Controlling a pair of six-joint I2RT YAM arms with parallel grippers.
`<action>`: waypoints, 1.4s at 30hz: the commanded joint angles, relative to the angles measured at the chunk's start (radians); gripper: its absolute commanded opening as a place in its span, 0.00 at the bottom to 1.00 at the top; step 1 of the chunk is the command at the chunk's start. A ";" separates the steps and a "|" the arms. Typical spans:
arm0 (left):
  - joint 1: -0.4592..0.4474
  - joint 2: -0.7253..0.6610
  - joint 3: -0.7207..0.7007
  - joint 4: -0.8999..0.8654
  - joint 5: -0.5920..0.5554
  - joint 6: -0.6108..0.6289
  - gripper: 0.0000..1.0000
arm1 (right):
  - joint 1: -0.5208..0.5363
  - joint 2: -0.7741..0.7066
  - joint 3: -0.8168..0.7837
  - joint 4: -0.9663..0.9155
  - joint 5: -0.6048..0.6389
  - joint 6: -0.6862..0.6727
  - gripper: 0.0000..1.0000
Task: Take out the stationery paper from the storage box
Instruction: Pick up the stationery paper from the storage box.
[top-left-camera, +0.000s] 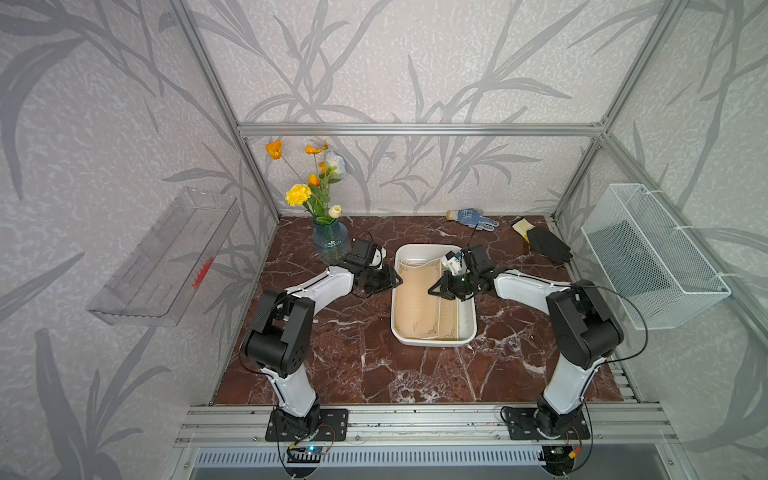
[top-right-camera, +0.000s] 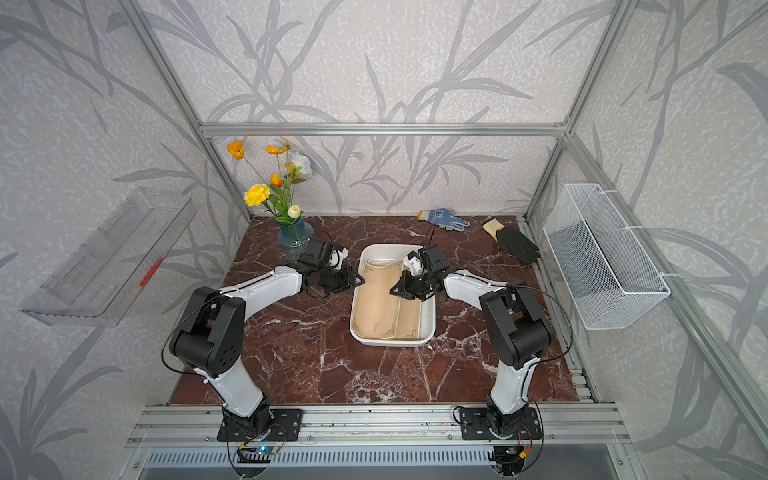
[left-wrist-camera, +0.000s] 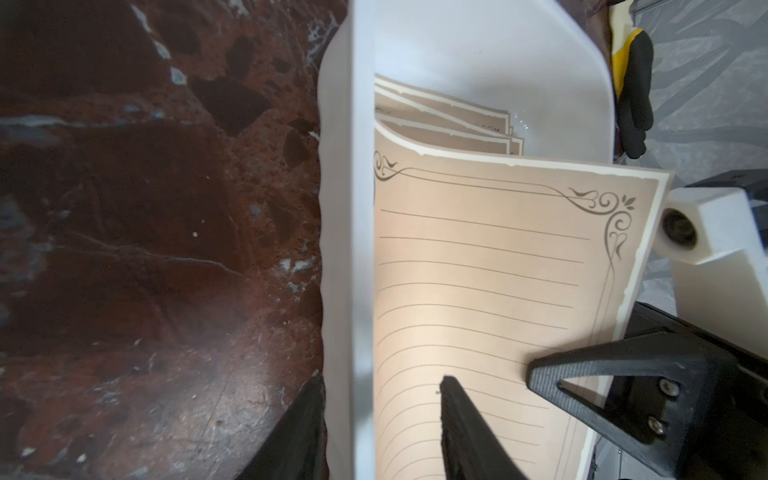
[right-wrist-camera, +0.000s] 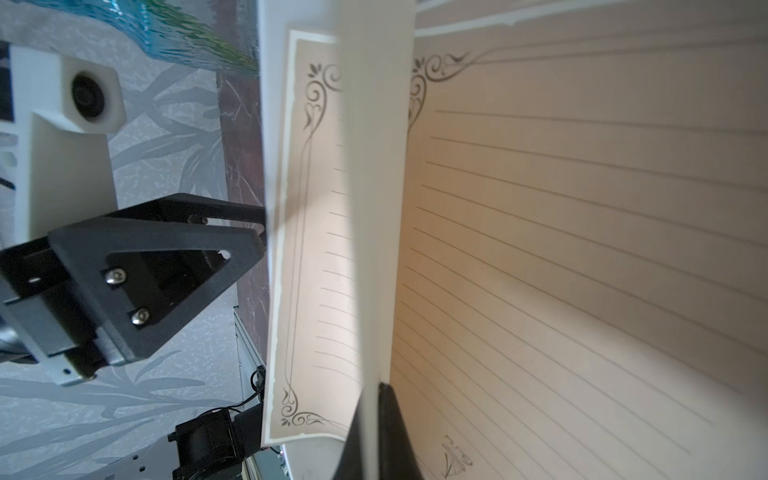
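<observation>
The stationery paper (top-left-camera: 417, 303) lies in the storage box (top-left-camera: 468, 328). Its top sheet curls up, half hiding those beneath, with one edge clamped in the closed right gripper (top-left-camera: 433, 292). Opposite, the left gripper (top-left-camera: 398, 283) stands spread astride the box wall. Behind both, toward the arm bases, the tabletop (top-left-camera: 374, 365) lies open.

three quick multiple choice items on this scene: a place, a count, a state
1. Where does the blue glass vase stand?
A) the table's near right corner
B) near its far left corner
C) its centre

2. How many gloves lie on the table?
A) two
B) one
C) four

3. The top sheet of stationery paper is:
A) flat
B) crumpled into a ball
C) lifted along one edge by the right end effector

1 B, both top views show it there; 2 A, a blue-and-white knit glove and a black glove; 3 C, shut jaws pinch its raised edge.
</observation>
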 joint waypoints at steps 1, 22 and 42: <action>-0.002 -0.082 0.027 -0.046 -0.036 0.035 0.46 | -0.004 -0.103 0.050 -0.103 0.011 -0.087 0.00; 0.248 -0.383 -0.095 0.388 0.719 -0.196 0.69 | 0.018 -0.451 0.087 0.198 -0.287 0.101 0.00; 0.232 -0.520 -0.180 0.517 0.718 -0.267 0.40 | 0.035 -0.438 0.036 0.346 -0.336 0.231 0.00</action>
